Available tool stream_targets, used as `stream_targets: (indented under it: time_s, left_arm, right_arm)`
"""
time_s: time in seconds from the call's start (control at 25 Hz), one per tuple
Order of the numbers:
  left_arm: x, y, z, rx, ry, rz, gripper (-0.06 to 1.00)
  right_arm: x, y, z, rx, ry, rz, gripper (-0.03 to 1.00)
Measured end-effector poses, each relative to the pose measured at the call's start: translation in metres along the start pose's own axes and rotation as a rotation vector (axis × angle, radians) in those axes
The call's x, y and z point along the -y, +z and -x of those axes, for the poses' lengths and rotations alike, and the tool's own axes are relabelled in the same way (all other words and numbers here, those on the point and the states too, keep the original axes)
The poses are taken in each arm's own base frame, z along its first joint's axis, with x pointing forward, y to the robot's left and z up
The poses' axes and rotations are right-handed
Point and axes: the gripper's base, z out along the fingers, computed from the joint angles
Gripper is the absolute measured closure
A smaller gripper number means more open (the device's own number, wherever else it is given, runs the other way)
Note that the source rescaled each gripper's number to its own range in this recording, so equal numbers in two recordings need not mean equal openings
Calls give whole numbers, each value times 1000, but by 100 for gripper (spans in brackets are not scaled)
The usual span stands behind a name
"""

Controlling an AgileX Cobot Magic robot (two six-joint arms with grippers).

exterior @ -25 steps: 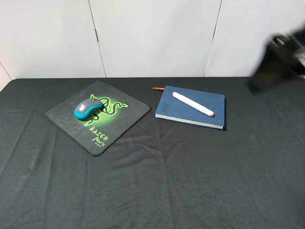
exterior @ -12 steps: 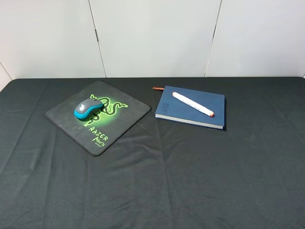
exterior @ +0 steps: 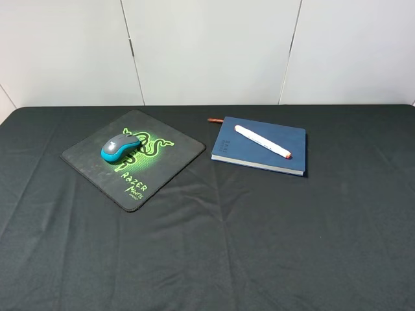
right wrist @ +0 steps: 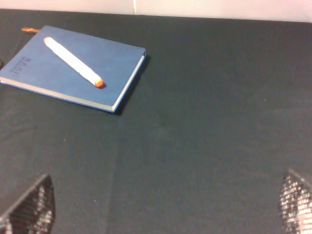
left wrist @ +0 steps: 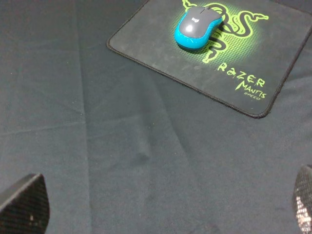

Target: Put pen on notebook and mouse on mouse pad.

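Pen (exterior: 262,141) is laid on notebook (exterior: 259,145), mouse (exterior: 118,147) on pad (exterior: 133,157). Both claws are spread apart, empty. Pen could be rolled off if bumped.

Black tablecloth (exterior: 259,246) (creased) — pale panelled wall (exterior: 207,52) behind.

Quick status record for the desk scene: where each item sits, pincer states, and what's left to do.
pen: lying diagonally on the notebook cover
mouse: resting on the mouse pad, over the green logo
left pincer: open, empty, above bare cloth, clear of the mouse pad
right pincer: open, empty, away from the notebook
table cloth: black, wrinkled
remaining: nothing apparent; both items appear placed
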Motion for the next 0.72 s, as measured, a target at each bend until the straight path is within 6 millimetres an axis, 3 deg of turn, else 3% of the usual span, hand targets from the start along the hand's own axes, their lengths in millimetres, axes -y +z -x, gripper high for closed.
stream_targets:
  time_s: [0.72]
  left_arm:
    - [0, 0, 0, 0, 0, 0, -6]
  right_arm:
    - [1, 1, -1, 1, 11, -10, -3]
